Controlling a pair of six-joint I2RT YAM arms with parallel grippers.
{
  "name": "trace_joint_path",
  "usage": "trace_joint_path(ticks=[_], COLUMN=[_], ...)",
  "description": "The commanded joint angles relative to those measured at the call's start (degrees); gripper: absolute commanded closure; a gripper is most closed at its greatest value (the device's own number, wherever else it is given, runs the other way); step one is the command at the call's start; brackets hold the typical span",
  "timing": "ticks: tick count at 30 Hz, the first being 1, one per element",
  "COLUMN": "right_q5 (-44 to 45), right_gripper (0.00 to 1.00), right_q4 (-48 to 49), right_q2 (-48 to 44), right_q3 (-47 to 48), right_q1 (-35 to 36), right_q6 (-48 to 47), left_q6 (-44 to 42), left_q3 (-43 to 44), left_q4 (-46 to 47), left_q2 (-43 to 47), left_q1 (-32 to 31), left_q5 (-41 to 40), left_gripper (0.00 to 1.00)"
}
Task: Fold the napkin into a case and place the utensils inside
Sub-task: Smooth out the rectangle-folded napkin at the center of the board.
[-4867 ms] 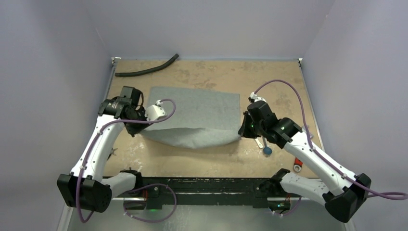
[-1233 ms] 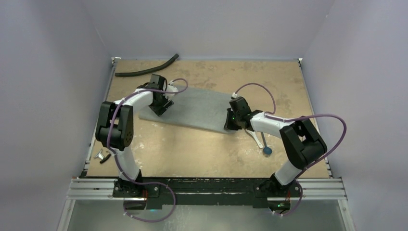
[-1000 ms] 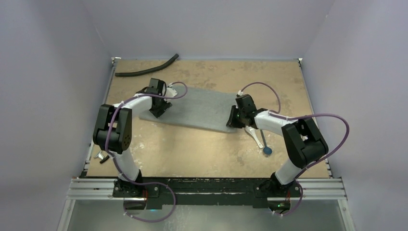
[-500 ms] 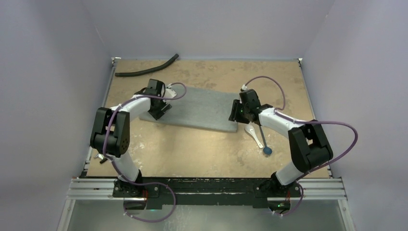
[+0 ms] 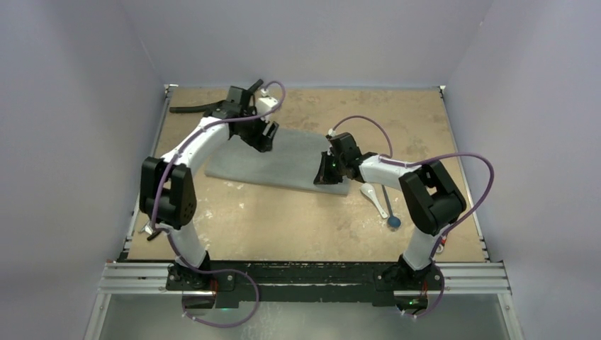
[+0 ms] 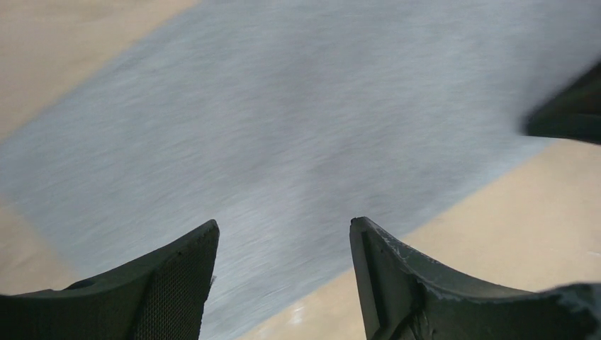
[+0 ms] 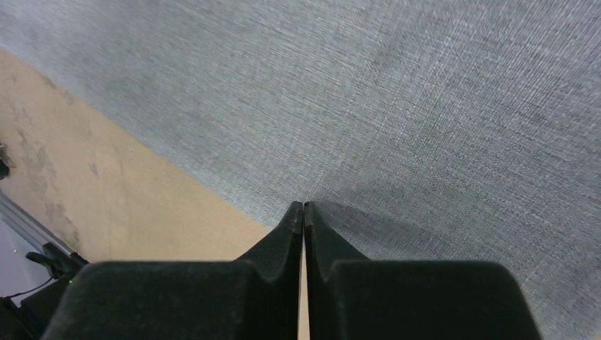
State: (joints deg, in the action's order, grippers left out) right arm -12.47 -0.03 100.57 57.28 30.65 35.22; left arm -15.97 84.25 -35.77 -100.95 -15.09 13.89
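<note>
From above, the plain grey cloth napkin (image 5: 283,161) lies flat on the tan bench (image 5: 283,227) as a folded oblong, slanting down toward the right. The left pincer (image 5: 261,138) hangs over its far edge, and the right pincer (image 5: 321,177) sits at its right end near the front edge; a small white spoon (image 5: 373,197) lies on the bench just right of the cloth, with a thin dark stick with a round blue end (image 5: 389,207) beside it; a long black curved hose (image 5: 186,109) lies at the far left, partly behind the left arm. In the left wrist view, which is blurred, the left pincer (image 6: 283,241) is spread, its 2 fingers (image 6: 177,283) above the napkin (image 6: 283,120), with the bench (image 6: 531,212) past the cloth's edge. In the right wrist view the right pincer (image 7: 303,209) is pressed together, tips down at the napkin (image 7: 390,106) close to its edge, beside the bench (image 7: 71,142); whether any cloth is nipped between them cannot be told.
</note>
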Motion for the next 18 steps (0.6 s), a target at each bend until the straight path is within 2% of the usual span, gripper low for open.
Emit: trace_joint_path(ticks=[1, 11, 18], right_q5=[-4.6, -3.9, -4.0], right_gripper=[0.97, 0.99, 0.99], right_q4=[2.4, 2.7, 2.7], right_q2=[1.5, 2.0, 2.9], right_q3=[-1.1, -4.0, -4.3], right_q1=[-0.6, -1.3, -1.8], right_q6=[1.6, 0.9, 0.2], left_q6=[9.3, 12.2, 7.3], left_q3=[-1.1, -3.7, -8.1], left_q4=[-2.1, 2.3, 2.4], left_q2=[-6.3, -13.1, -12.0], left_q1=[-5.7, -8.4, -8.6], left_q5=[16.4, 23.4, 18.3], left_gripper=[0.35, 0.44, 0.50])
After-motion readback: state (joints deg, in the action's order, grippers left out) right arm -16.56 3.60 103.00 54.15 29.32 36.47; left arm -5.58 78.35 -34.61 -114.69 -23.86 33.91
